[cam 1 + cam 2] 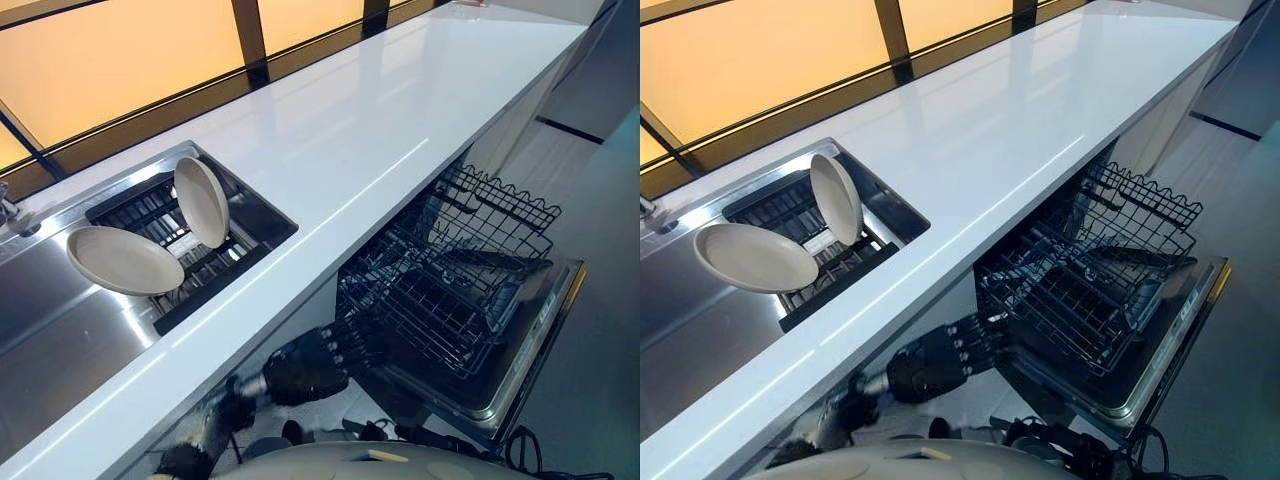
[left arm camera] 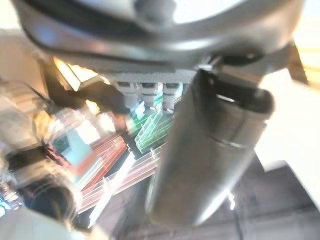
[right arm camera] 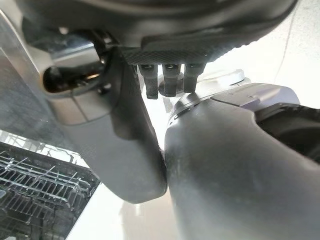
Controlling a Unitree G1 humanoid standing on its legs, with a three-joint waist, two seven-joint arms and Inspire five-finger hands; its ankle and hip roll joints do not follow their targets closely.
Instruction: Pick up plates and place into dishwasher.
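So we've got two plates to move, both sitting in the dark dish rack (image 1: 190,262) inside the sink (image 1: 60,330) at the counter's (image 1: 380,130) left end. Left to right: one plate (image 1: 123,260) lies tilted, nearly flat, at the rack's left side, and the second plate (image 1: 201,201) stands almost upright just beside it, toward the rack's back edge. There's a clear gap between them.

One dishwasher (image 1: 520,350), door down, with its lower rack (image 1: 440,290) pulled out under the counter's front edge. Looks empty as far as we can tell.

One hand (image 1: 305,365) shows below the counter edge, next to the dishwasher rack, holding nothing. We think it's the left, though we can't tell for sure, and the fingers look loosely bent, but we can't really tell how far.

Our take on doing this well: go for the upright plate first, since its rim is free to pinch, lift it straight up clear of the tines, then carry it over the counter edge and drop it into a slot on edge.
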